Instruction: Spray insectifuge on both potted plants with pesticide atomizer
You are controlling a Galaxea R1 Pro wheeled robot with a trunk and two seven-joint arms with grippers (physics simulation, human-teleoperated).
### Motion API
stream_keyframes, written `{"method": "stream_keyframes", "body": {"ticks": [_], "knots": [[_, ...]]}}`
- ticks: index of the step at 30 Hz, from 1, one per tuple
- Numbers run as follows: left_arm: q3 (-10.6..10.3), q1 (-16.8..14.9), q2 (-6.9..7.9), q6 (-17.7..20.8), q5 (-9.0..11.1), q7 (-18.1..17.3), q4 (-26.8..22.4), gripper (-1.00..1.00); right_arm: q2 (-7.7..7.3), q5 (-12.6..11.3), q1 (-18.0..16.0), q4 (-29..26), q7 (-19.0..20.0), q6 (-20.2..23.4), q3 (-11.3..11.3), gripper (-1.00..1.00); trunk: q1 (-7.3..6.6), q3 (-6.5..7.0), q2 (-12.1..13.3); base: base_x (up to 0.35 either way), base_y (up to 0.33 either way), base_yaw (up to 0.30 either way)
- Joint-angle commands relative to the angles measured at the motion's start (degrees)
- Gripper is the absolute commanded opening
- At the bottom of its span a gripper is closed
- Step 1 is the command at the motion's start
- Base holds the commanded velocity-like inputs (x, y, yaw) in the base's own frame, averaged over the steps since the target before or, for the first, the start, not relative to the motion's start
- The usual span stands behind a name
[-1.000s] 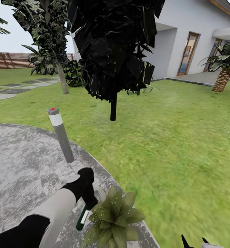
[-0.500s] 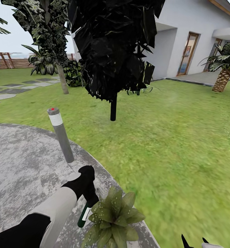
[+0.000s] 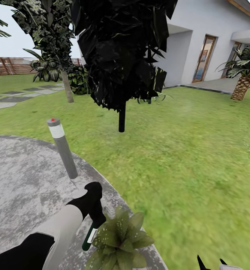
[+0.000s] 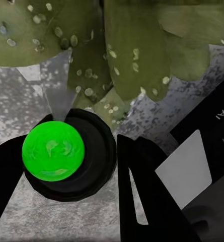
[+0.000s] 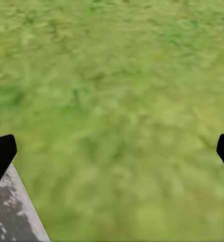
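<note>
My left gripper (image 3: pixel 97 220) is shut on the pesticide atomizer (image 3: pixel 89 237), a slim dark green bottle with a white label that hangs downward from the fingers. It is right beside a potted plant (image 3: pixel 119 240), a low rosette of speckled olive leaves at the patio's edge. In the left wrist view the atomizer's round green end (image 4: pixel 54 149) sits between the black fingers (image 4: pixel 142 191), with the plant's leaves (image 4: pixel 137 50) close beyond it. My right gripper (image 5: pixel 112 151) is open over the lawn, and its tips (image 3: pixel 211 264) show at the head view's lower edge.
A grey bollard lamp (image 3: pixel 62 148) stands on the round paved patio (image 3: pixel 23 180). A dark tree (image 3: pixel 122 116) rises from the lawn (image 3: pixel 192 157) ahead. Far off are a low tuft of pointed leaves (image 3: pixel 154 98), a white house, a palm (image 3: pixel 241 86) and stepping stones (image 3: pixel 12 98).
The whole picture has shifted a little to the left, so the camera moved. The left gripper still holds the atomizer beside the plant.
</note>
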Motion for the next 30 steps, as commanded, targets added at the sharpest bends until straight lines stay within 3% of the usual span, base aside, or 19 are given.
{"method": "stream_keyframes", "body": {"ticks": [1, 8, 15, 20, 30], "knots": [[-0.1, 0.0, -0.01, 0.4, -0.5, -0.6, -0.1, -1.0, 0.0, 0.2, -0.1, 0.0, 0.4, -0.2, -0.5, 1.0, -0.01, -0.05, 0.0, 0.015, -0.261, 0.0], [-0.1, 0.0, 0.06, 0.4, -0.5, -0.6, -0.1, -1.0, 0.0, 0.2, -0.1, 0.0, 0.4, -0.2, -0.5, 1.0, -0.01, -0.05, 0.0, -0.125, -0.244, 0.003], [-0.2, 0.0, 0.3, 2.2, -0.6, -0.6, -0.1, -1.0, 0.0, 0.2, -0.1, 0.0, 0.4, -0.2, -0.4, 1.0, -0.01, -0.05, 0.0, -0.23, -0.188, 0.239], [-0.1, 0.0, 0.04, 3.3, -0.6, -0.5, -0.1, -1.0, 0.0, 0.2, -0.1, 0.0, 0.4, -0.2, -0.4, 1.0, -0.01, -0.05, 0.0, 0.052, -0.139, 0.267], [-0.1, 0.1, 0.02, 3.5, -0.5, -0.6, -0.1, -1.0, -0.25, 0.3, -0.1, -0.1, 0.5, -0.2, -0.6, 1.0, -0.01, -0.05, 0.0, 0.035, -0.034, 0.021]]}}
